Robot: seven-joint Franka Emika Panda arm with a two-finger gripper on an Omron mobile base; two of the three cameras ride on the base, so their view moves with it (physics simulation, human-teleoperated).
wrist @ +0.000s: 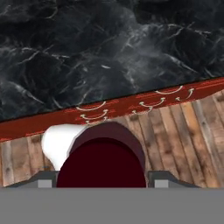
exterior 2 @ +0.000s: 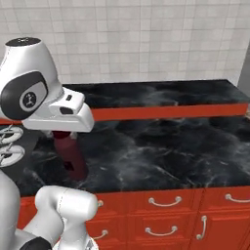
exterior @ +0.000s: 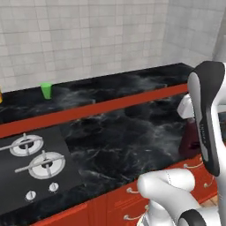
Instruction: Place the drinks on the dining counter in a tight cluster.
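One maroon bottle (exterior 2: 72,154) hangs in front of the near bench (exterior 2: 161,156), the gripper (wrist: 101,180) pinching its top. One green cup (exterior: 46,90) sits far left on the raised dining counter (exterior: 110,86). Two burners (exterior: 37,156) lie left.

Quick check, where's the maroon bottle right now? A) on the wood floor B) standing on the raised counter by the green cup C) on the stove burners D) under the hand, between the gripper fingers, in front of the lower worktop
D: the maroon bottle hangs directly under the gripper in front of the lower worktop, and the hand view shows it sitting between the fingers.
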